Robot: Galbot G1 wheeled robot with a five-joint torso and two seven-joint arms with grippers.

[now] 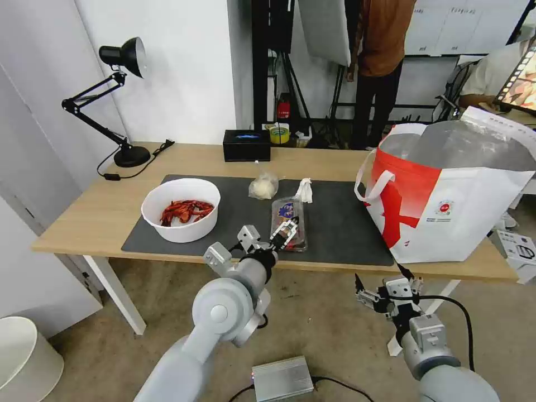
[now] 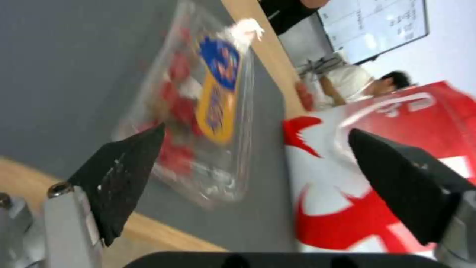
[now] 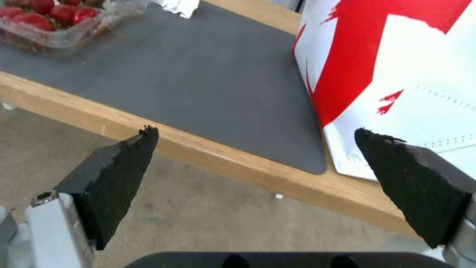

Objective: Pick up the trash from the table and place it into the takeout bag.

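Observation:
On the table's (image 1: 100,215) dark mat (image 1: 340,229) lie a white bowl of red crayfish shells (image 1: 180,209), a small knotted bag (image 1: 263,186), a crumpled tissue (image 1: 305,190) and a clear clamshell with red bits (image 1: 288,216). My left gripper (image 1: 287,229) hovers open over the clamshell's near end; in the left wrist view the clamshell (image 2: 198,111) lies just beyond one black finger (image 2: 124,167), apart from it. The takeout bag (image 1: 446,195) stands open at the table's right end. My right gripper (image 1: 381,276) hangs open in front of the table's front edge, near the bag's corner (image 3: 396,74).
A black desk lamp (image 1: 120,100) and a black tissue box (image 1: 246,145) stand at the back of the table. A grey box (image 1: 282,378) with cables lies on the floor between my arms. A white bin (image 1: 25,357) sits at lower left. People are behind the table.

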